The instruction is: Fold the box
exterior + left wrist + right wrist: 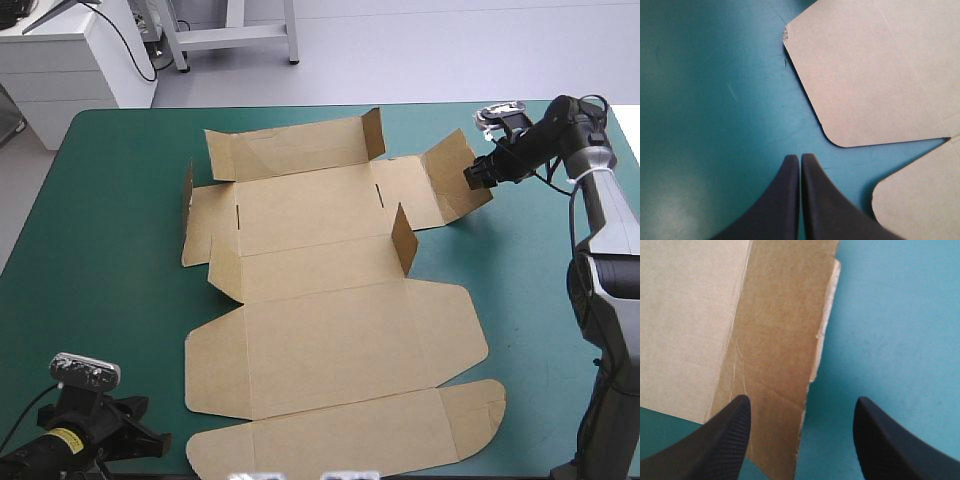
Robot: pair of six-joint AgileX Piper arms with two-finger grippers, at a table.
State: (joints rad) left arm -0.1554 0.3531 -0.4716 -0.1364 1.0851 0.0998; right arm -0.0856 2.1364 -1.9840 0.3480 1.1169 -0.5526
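The brown box [330, 330] lies as a cut sheet across the middle of the table, mostly flat. Its far flaps and a short wall [403, 240] stand raised. My right gripper [474, 177] is open at the raised right side flap [455, 175]. In the right wrist view, that flap [780, 340] has its torn edge between the fingers of the right gripper [801, 402]. My left gripper [150, 440] rests low near the table's front left corner. Seen from the left wrist, the left gripper [800, 159] is shut on nothing, and two rounded box flaps [875, 75] lie just ahead of it.
A wide strip of teal-green cover [110, 250] separates the box from the table's left edge. A narrower strip [530, 300] runs along the right edge by my right arm. A white cabinet [60, 60] stands beyond the far left corner.
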